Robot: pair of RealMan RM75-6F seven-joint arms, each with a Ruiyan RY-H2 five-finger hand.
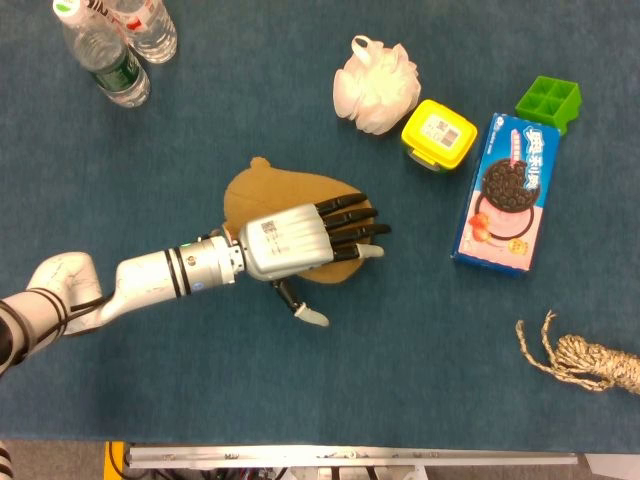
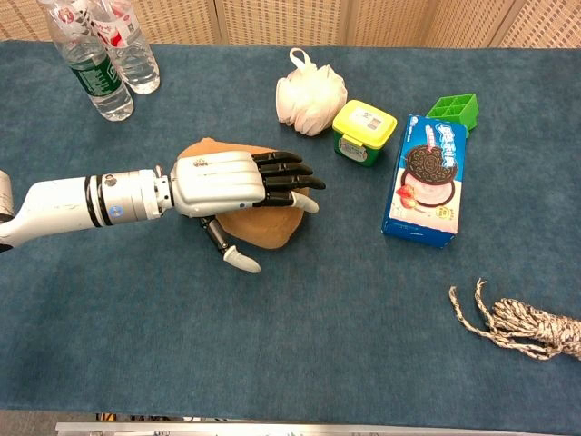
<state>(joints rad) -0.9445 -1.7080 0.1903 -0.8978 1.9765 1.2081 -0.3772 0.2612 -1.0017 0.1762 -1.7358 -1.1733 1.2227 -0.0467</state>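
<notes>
Blue cloth covers the worktop [image 1: 200, 400]; only the chest view shows wooden panelling behind its far edge. Near the middle, the left robot hand [image 1: 300, 243] lies flat, fingers spread, on a brown bread-like lump [image 1: 275, 190], gripping nothing. Toward the right edge lies a blue cookie box [image 1: 507, 192] picturing a sandwich cookie, its writing unreadable. Bottles [image 1: 110, 45] stand at the far-left corner.

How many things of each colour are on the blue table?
Clear water bottles: 2
White bath puff: 1
Yellow container: 1
Green tray: 1
Blue cookie box: 1
Brown pad, under left hand: 1
Speckled rope: 1
Total: 8
</notes>
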